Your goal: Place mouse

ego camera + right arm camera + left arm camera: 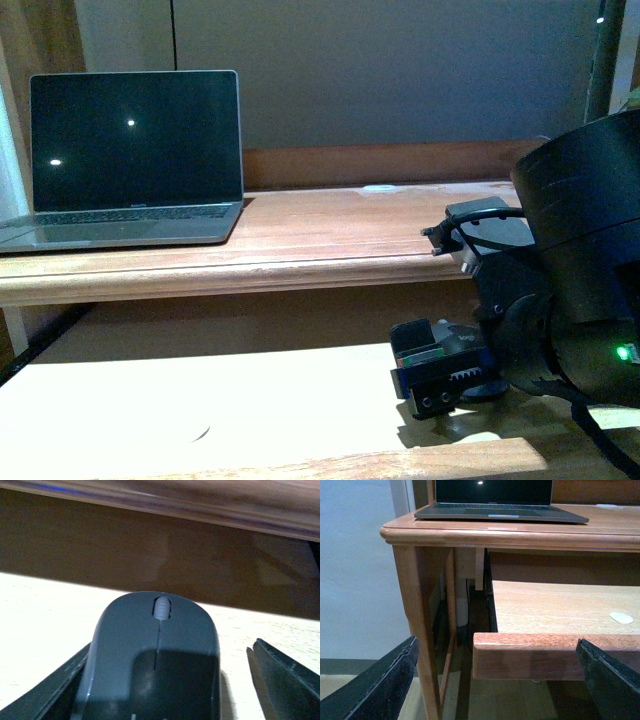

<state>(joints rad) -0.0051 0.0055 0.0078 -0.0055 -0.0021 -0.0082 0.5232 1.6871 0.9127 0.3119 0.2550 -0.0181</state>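
Note:
The dark grey mouse (155,655) lies on the pale pull-out tray (40,615), its scroll wheel pointing toward the desk. My right gripper (175,645) is open around it. One finger (55,695) is against the mouse's side, and the other finger (285,680) stands apart from it with bare tray between. In the front view the right gripper (435,375) sits low on the tray (200,390) at the right, and the arm mostly hides the mouse. My left gripper (495,690) is open and empty, just before the tray's front edge (530,655).
An open laptop (130,160) stands on the upper desk top (330,230) at the left; it also shows in the left wrist view (495,500). A small white disc (621,618) lies on the tray. Another white disc (380,187) lies at the desk's back. The desk leg (415,620) is close on the left.

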